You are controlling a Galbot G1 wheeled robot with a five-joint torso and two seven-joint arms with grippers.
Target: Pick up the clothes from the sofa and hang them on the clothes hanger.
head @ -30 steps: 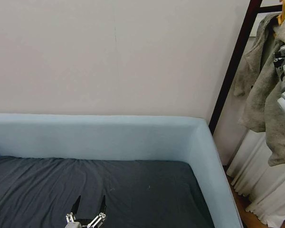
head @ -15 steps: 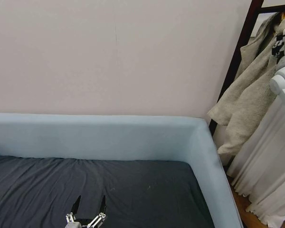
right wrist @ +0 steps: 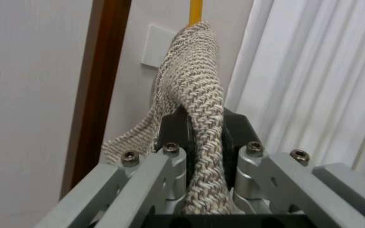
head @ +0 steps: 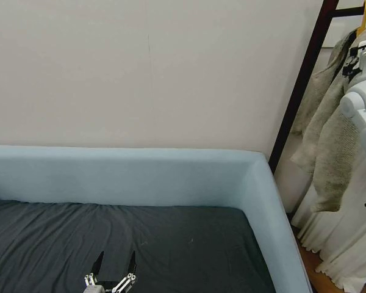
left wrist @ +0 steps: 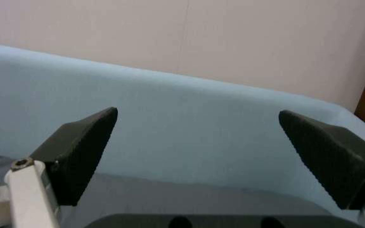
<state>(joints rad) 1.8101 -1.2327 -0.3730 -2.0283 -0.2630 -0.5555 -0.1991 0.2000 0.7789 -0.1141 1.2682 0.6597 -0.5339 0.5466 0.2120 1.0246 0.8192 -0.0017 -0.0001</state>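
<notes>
Right gripper [right wrist: 203,142], clenched on sweater [right wrist: 192,71]: seat it over hanger [right wrist: 195,10] above before releasing. Left gripper [head: 116,264] spread, over sofa [head: 140,177].

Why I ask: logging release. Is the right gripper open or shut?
Shut: fingers of the right gripper pinch the knitted garment. Left gripper hovers open over the sofa.

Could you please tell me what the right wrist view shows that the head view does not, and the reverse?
Right wrist view: close up, the right claw shut on a fold of the sweater. Head view: the sofa and the left claw, open above the dark seat. Both: the sweater up at the yellow hanger, the dark rack post and the white curtain.
</notes>
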